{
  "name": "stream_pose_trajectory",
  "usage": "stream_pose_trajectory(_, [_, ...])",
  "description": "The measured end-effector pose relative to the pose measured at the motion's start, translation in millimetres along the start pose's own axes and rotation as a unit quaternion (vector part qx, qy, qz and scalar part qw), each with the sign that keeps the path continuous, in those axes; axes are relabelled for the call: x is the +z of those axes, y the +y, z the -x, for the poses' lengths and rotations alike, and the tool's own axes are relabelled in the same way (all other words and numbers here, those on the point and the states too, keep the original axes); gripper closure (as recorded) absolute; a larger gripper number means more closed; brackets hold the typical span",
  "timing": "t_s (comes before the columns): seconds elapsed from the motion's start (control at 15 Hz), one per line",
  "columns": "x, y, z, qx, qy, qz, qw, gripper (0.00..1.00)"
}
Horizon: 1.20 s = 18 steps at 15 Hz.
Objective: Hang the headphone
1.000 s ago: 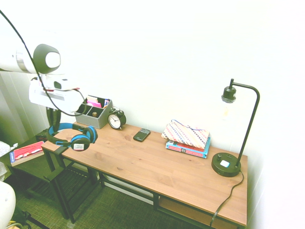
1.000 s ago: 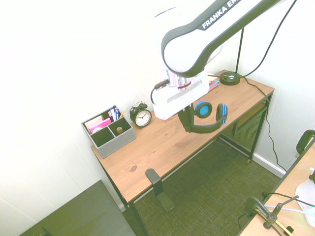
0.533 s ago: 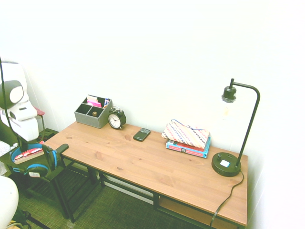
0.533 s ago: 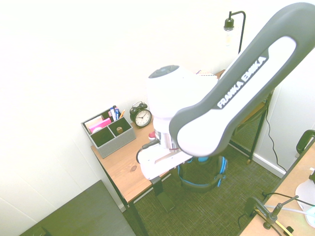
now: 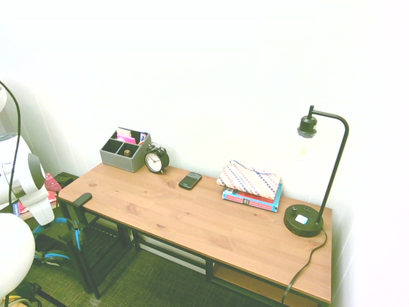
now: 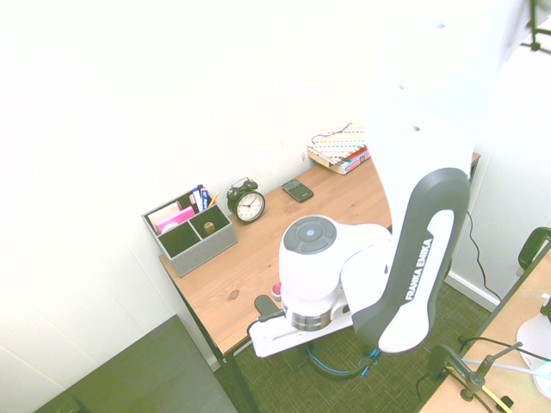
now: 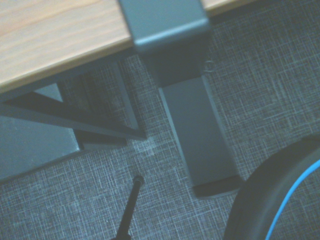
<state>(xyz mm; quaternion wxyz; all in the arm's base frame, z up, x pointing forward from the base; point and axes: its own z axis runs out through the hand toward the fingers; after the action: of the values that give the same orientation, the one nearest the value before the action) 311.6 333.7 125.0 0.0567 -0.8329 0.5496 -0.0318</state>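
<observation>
First exterior view: the headphone (image 5: 64, 238) hangs low beside the desk's (image 5: 211, 224) left end, near the black clamp hook (image 5: 79, 203) fixed at that corner; its blue band is held close to the hook arm, not yet resting on it, so I judge the step is to settle the band onto the hook. The gripper itself is hidden behind the white arm here.

Second exterior view: the arm crowds the near desk corner; only a blue arc of the headphone (image 6: 344, 372) shows under the wrist, near the floor. The pincer's fingers are out of sight, though it reads as clenched, presumably on the band; which part I cannot tell.

Wrist view: the hook bracket (image 7: 170, 30) grips the wooden edge, its plate dropping toward the carpet; the dark band with its blue line (image 7: 280, 200) sits just beside it. Best to bring the band across over the hook arm before letting go; releasing here would drop it to the floor.
</observation>
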Motion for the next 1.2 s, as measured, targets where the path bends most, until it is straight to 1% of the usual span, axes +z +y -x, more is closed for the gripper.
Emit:
stream_pose_trajectory(0.13, [23.6, -6.2, 22.0, 0.004, 0.009, 0.0, 1.0, 1.0])
stream_pose_trajectory(0.2, [31.7, -12.0, 24.4, 0.01, 0.013, -0.001, 1.0, 1.0])
stream_pose_trajectory(0.6, [53.4, -36.3, 6.2, 0.018, 0.042, -0.012, 0.999, 1.0])
stream_pose_trajectory(0.67, [56.3, -39.2, 5.2, 0.017, 0.044, -0.011, 0.999, 0.0])
stream_pose_trajectory(1.2, [66.0, -46.1, -12.6, 0.029, 0.054, 0.003, 0.998, 0.0])
